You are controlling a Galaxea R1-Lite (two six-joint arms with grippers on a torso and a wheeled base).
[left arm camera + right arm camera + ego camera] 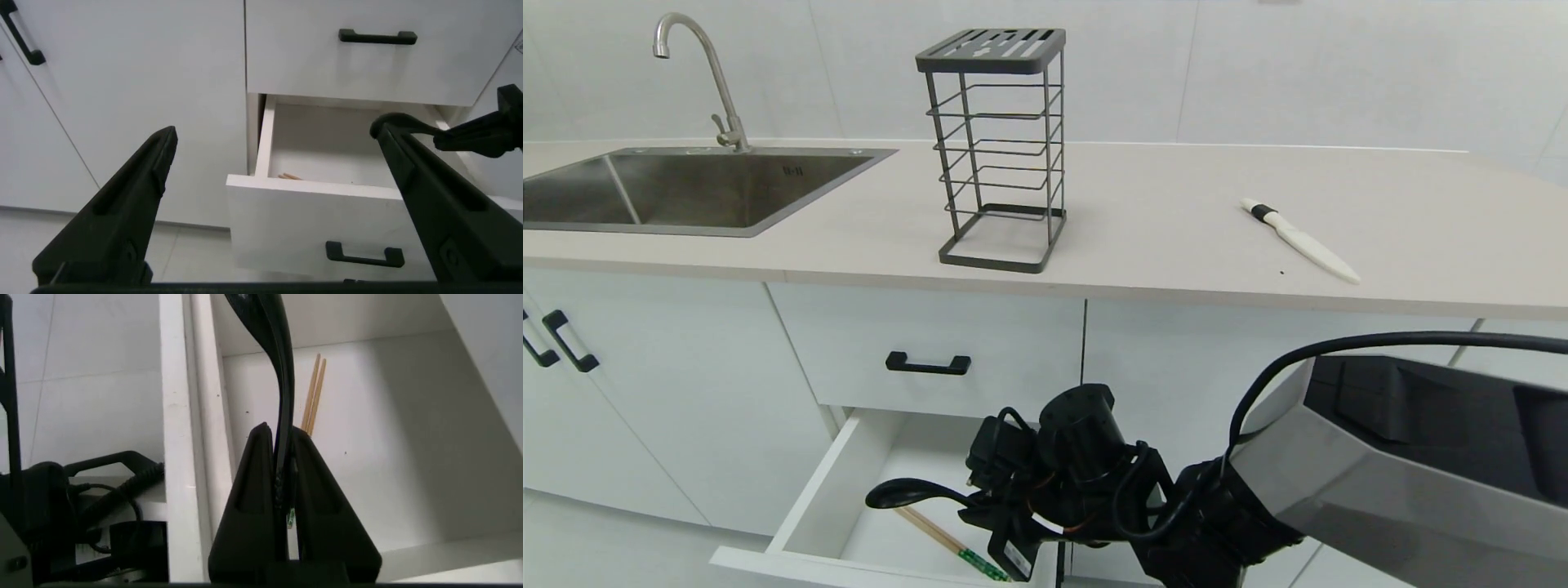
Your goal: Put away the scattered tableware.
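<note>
Our right claw (282, 469) is clamped on the handle of the black spoon (274, 343). It holds the spoon roughly level over the open drawer (809, 498), at 6 o'clock from the rack (1001, 147), with the bowl pointing to 9 o'clock. We judge a release here would drop it beside the chopsticks (313, 392) lying inside. Our left claw (275, 137) hangs empty, fingers spread, facing the drawer front. The knife (1298, 239) lies on the worktop (1160, 204) at 3 o'clock from the rack, not yet put away.
</note>
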